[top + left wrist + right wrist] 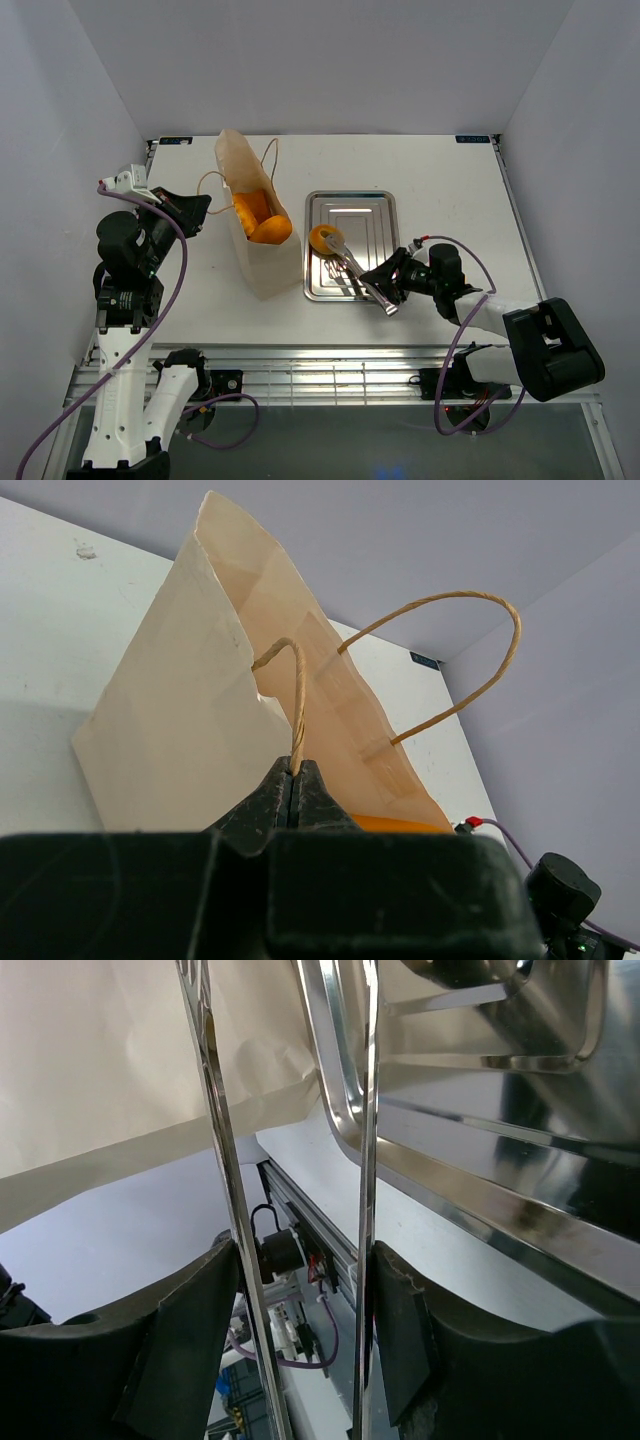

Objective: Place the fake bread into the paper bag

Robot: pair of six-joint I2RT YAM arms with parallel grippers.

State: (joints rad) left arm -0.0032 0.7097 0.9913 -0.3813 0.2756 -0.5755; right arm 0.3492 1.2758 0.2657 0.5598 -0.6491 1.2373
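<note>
White table (450,190): L gripper (295,780) pinches handle (297,695), holding paper bag (180,730) open; my R gripper (300,1290), clamped on tongs (225,1160), must squeeze doughnut (325,240) evenly, clear tray (385,205) rim.

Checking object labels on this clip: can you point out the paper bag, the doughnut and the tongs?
paper bag (265,268): top external view, on its flat cream side panel.
doughnut (317,240): top external view, on the glossy orange ring.
tongs (355,275): top external view, midway along the metal arms.
</note>
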